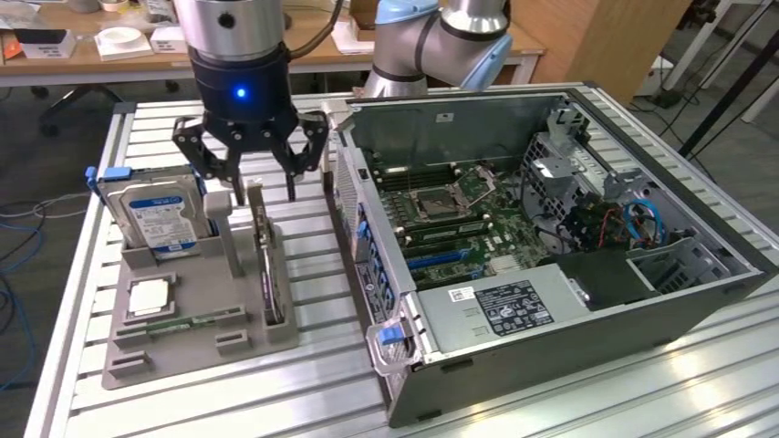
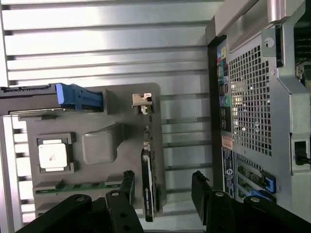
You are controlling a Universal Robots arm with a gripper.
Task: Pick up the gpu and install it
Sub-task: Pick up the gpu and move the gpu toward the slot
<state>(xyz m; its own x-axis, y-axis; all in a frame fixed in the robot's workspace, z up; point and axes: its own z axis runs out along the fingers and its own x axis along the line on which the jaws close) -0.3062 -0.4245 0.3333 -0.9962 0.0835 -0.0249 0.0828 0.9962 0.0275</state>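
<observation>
The slatted table (image 1: 244,392) carries an open case (image 1: 585,338) on the exterior view's right, lid off and board exposed. Its tall grilled end wall rises just beside the work spot. On the exterior view's left lies a grey tray (image 1: 182,351), with a narrow strip of bare slats between it and the case. A drive (image 1: 159,214) with a blue label stands upright in the tray's far corner. A grey post (image 1: 219,214) stands between it and the gpu (image 1: 273,265). The gripper (image 1: 265,193) hangs over the gpu, its claw spread apart, one finger on each side of the card's top edge and holding nothing. In the wrist view the card sits nearer one finger (image 2: 127,182). The gpu is thin and dark and stands on its long edge in the tray slot nearest the case, with a silvery bracket (image 2: 142,103) at one end. A chip (image 1: 149,297) lies flat and a green stick (image 1: 182,321) stands on its long edge, well clear.
</observation>
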